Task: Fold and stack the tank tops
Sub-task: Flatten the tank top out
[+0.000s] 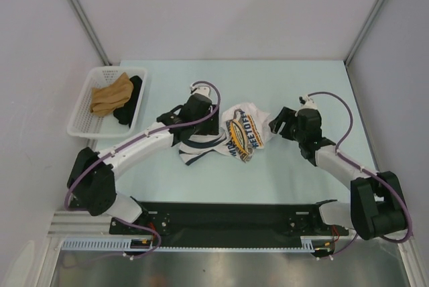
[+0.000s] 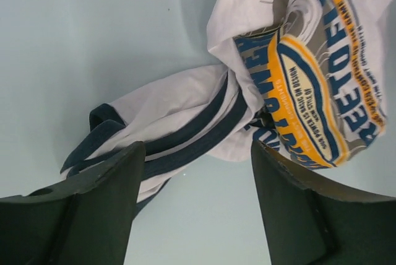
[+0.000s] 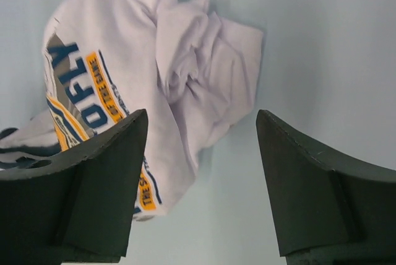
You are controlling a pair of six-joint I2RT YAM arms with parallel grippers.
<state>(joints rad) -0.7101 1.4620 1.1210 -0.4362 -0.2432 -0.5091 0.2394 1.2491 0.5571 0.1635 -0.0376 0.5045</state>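
A crumpled white tank top (image 1: 234, 136) with navy trim and a blue-and-orange print lies bunched in the middle of the table. It also shows in the left wrist view (image 2: 260, 91) and the right wrist view (image 3: 161, 85). My left gripper (image 1: 204, 129) is open just left of the cloth, above its navy-trimmed straps (image 2: 179, 135), holding nothing. My right gripper (image 1: 278, 125) is open just right of the cloth, its left finger (image 3: 105, 172) over the printed edge, holding nothing.
A white mesh basket (image 1: 82, 114) at the back left holds a tan cloth (image 1: 110, 96) and a black cloth (image 1: 131, 102). Grey walls enclose the pale table (image 1: 268, 79). The black arm mount (image 1: 228, 223) runs along the near edge.
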